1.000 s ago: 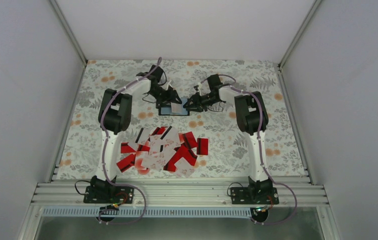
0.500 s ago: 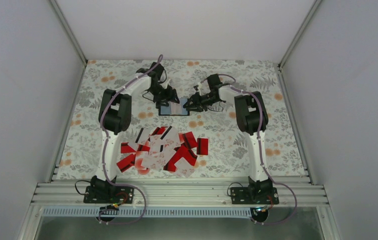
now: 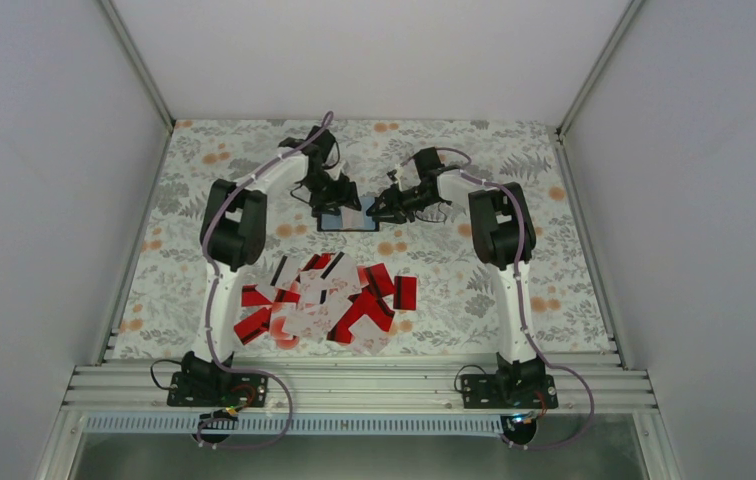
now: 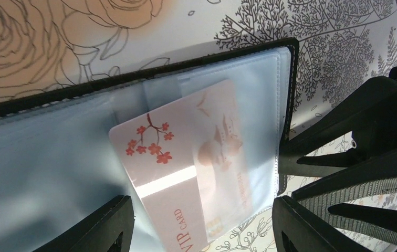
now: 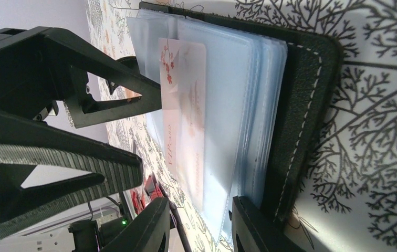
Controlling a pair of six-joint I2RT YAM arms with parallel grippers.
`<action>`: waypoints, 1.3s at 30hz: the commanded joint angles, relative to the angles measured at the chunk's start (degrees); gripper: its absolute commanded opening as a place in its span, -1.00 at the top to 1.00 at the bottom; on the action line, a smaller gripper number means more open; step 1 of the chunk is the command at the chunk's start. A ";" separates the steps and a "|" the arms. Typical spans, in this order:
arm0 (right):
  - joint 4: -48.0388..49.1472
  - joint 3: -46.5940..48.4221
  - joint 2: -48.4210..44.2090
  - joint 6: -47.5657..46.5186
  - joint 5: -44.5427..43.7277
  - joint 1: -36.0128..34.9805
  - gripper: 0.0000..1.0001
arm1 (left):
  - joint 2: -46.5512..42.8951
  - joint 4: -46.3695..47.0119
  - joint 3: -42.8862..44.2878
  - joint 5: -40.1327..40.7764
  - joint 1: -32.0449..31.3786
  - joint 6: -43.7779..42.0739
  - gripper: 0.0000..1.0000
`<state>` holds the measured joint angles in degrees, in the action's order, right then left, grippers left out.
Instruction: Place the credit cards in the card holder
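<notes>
The black card holder (image 3: 346, 219) lies open at the far middle of the table, its clear pale blue sleeves (image 4: 44, 173) showing. A pale pink credit card (image 4: 178, 157) with red blossoms sits tilted, partly inside one sleeve. My left gripper (image 4: 201, 231) is open, its fingers wide on either side of that card and off it. My right gripper (image 5: 199, 226) is at the holder's right end, jaws partly apart, one finger (image 5: 254, 223) resting on the cover's edge (image 5: 301, 121) and the sleeve corner between them. Several red and white credit cards (image 3: 324, 300) lie heaped nearer the arm bases.
The floral table cover (image 3: 514, 290) reaches grey walls on three sides. An aluminium rail (image 3: 354, 385) with both arm bases runs along the near edge. The two grippers stand close together over the holder.
My left gripper has opened and let go of the pale card, which now rests partly in the sleeve; the left wrist has moved slightly to the right. The right arm has not moved.
</notes>
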<state>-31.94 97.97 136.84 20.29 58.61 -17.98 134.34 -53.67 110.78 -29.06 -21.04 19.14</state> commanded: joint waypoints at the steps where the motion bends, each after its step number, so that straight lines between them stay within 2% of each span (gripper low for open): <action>1: -0.13 -0.37 2.30 0.15 -2.74 -0.04 0.38 | 0.48 -1.89 0.44 1.43 -0.93 1.46 -0.33; 18: -0.71 1.17 2.76 -0.21 -2.93 -0.06 0.38 | 3.13 -0.58 5.16 -0.75 -1.99 2.97 -0.27; 30: -1.35 2.72 2.20 -0.34 -3.33 0.02 0.38 | 4.45 0.79 5.37 -4.45 -2.73 5.35 -0.21; 39: -2.55 2.59 -0.73 -0.94 -4.29 0.29 0.39 | 1.50 0.50 2.81 -1.46 -2.78 4.31 -0.24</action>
<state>-33.74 99.57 137.25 20.25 57.87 -17.93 136.79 -53.28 114.93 -31.00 -22.83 23.59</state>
